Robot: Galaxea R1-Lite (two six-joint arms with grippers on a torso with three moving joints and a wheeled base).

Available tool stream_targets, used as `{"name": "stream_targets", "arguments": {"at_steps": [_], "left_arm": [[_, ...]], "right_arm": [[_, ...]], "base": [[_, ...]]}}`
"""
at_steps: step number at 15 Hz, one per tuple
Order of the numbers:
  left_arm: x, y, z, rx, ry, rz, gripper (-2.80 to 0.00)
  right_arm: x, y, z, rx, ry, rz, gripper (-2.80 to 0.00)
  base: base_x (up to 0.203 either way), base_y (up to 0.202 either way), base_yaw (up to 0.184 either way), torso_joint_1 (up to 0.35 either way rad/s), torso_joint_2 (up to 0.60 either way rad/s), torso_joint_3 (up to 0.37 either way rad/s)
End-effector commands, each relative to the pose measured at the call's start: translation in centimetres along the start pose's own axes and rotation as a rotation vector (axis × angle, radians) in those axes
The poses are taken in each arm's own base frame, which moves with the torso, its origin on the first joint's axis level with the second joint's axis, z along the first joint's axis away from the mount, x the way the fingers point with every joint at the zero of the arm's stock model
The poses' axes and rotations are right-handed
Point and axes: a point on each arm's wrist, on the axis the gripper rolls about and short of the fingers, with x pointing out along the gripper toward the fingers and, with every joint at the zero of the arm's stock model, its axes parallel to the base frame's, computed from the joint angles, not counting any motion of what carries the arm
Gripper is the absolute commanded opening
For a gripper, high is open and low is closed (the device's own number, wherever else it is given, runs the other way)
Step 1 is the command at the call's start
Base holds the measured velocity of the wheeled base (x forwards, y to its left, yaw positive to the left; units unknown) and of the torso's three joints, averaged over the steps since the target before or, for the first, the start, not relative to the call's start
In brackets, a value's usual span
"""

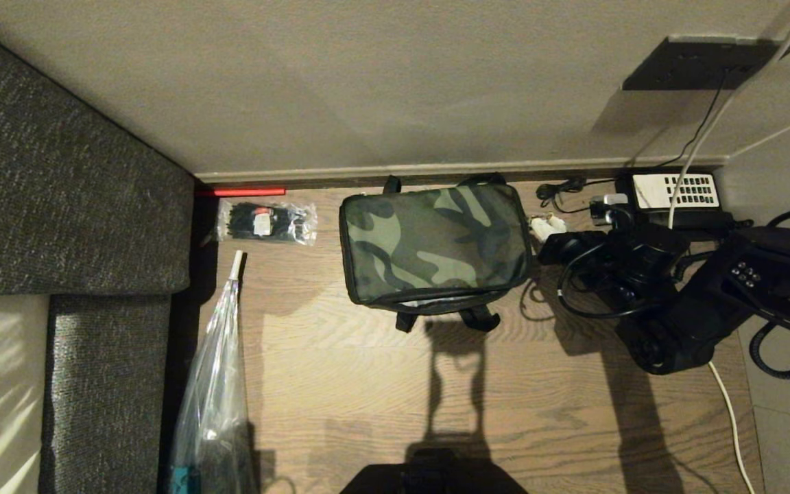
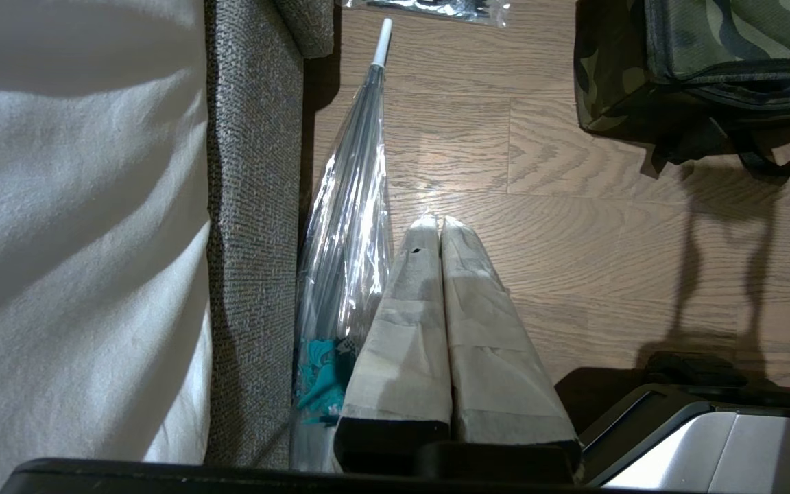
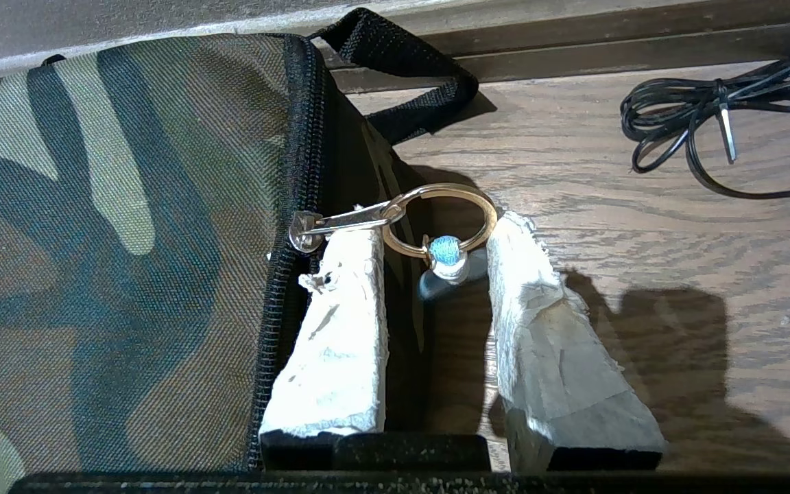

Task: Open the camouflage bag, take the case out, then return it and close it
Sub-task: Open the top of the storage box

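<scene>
Right wrist view: we are holding the camouflage bag's [image 3: 127, 206] zipper ring [image 3: 439, 219] in our right gripper, partway through unzipping.

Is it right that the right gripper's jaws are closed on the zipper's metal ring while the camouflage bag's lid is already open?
One detail is wrong: the camouflage bag's lid still lies flat, the zipper only partly open, as the head view shows. The rest holds: in the right wrist view the right gripper has its jaws closed on the metal ring.
</scene>
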Motion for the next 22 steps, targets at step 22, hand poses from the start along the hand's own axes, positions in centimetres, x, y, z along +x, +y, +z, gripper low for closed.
{"name": "stream_targets", "arguments": {"at_steps": [22], "left_arm": [[0.0,0.0,-0.1,0.000,0.001,0.001,-2.80]], "right_arm": [[3.1,-0.1,1.4,-0.007,-0.086,0.008,-2.80]], "base": [[0.000,0.000,0.000,0.000,0.00,0.000]]}}
